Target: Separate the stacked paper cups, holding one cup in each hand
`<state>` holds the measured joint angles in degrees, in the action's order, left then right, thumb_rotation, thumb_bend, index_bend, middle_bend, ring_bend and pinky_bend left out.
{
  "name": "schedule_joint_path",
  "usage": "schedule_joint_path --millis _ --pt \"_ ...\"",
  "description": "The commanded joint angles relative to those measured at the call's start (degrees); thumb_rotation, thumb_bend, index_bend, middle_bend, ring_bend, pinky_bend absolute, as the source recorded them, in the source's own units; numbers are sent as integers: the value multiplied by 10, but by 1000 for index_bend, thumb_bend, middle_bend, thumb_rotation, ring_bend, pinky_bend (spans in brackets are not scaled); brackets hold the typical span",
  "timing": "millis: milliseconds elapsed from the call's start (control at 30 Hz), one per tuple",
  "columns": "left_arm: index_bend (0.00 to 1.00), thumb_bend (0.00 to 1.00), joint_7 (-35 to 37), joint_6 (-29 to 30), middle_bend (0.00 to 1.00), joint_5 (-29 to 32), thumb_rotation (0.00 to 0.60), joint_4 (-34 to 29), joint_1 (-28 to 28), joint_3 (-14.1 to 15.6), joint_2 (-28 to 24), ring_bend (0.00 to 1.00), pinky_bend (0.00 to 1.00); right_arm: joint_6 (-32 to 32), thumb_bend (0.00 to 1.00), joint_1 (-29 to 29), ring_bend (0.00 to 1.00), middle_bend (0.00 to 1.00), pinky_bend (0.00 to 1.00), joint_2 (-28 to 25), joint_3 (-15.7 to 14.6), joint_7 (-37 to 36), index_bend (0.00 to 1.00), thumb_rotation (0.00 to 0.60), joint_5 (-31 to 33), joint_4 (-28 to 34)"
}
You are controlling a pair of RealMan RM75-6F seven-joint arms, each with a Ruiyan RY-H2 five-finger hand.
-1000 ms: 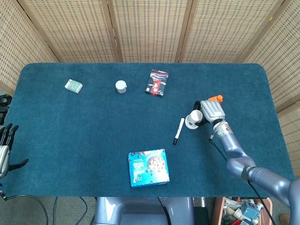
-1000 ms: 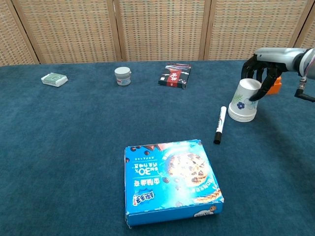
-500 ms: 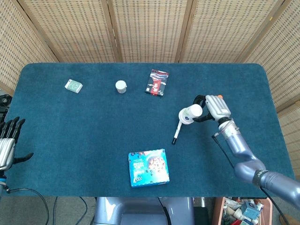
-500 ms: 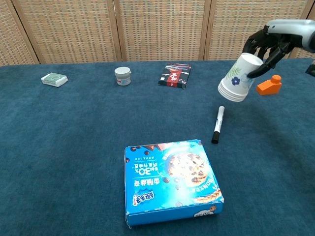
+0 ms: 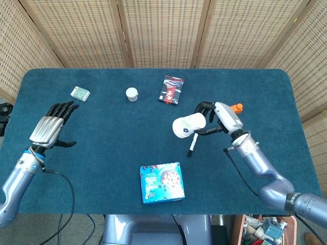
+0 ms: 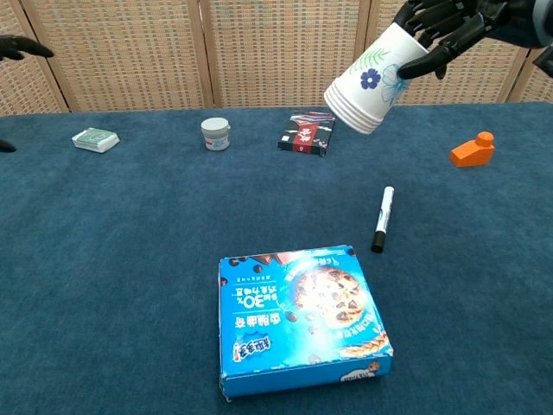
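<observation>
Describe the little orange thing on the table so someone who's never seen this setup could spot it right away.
Start from the blue table and go to its right side, past the black-and-white marker. The orange object sits alone on the cloth there, in the head view just beyond the right hand holding the stacked paper cups. It is the only orange item, small and blocky with a knob on top.

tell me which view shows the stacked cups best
The chest view: the paper cups show side-on, their nested rims and flower print clear, held tilted by the right hand. The head view shows them smaller, mostly from above.
</observation>
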<state>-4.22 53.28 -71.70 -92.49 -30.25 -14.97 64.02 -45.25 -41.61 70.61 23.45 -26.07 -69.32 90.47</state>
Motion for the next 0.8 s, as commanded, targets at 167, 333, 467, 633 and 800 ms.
schedule_joint_path --millis 167,333,467,633,800 --pt "84 130 -51 40 0 -28 600 39 -63 -22 83 0 0 5 387 -21 501 615 632 19 -2 23 556 600 28 14" --pt "173 134 -48 77 0 -61 600 85 -86 -24 141 0 0 12 387 -32 501 617 633 32 1 23 556 600 56 15" --pt "195 135 -40 103 0 -84 600 118 -106 -26 188 0 0 24 387 -40 501 619 633 41 9 8 557 600 87 15" --pt "237 136 -35 122 0 -105 600 157 -129 -21 237 0 0 42 387 -50 501 619 632 46 19 -8 557 600 121 13" --pt "269 137 -10 162 0 -119 600 216 -142 -19 307 0 0 70 388 -60 501 619 633 44 36 -32 557 600 185 13"
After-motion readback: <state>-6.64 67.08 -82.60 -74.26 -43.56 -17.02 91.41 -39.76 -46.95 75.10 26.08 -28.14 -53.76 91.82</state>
